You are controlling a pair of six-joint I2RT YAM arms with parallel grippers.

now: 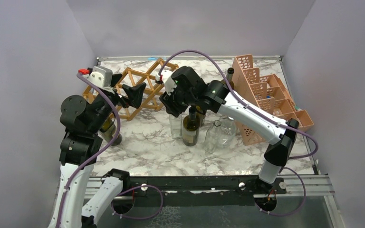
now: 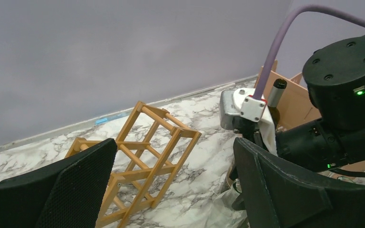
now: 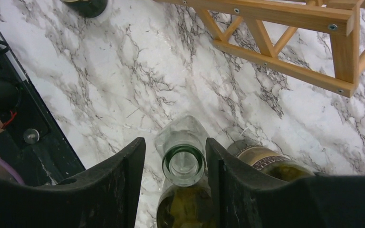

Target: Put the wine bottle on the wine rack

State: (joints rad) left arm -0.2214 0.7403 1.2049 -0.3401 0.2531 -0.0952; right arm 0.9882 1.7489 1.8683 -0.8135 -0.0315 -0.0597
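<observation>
So the bench (image 1: 142,142) is a white marble-look top with grey veins. The wooden wine rack (image 2: 171,122) sits toward the back left, and a pink plastic crate (image 1: 266,95) is on the right. In the middle stands a dark wine bottle (image 1: 190,130) among clear glass bottles (image 1: 212,135). There's another dark bottle (image 1: 110,133) over on the left.

One wine rack (image 3: 275,12), one crate (image 1: 259,88)

The table (image 1: 142,142) is white marble veined with grey. The rack (image 2: 168,124), far left, is light-brown wood; the crate (image 1: 261,90), far right, is salmon pink (gridded with square holes). The bottle (image 1: 190,130) is dark green. The cables (image 1: 109,109) are purple and the walls (image 1: 195,23) pale lilac-grey.
</observation>
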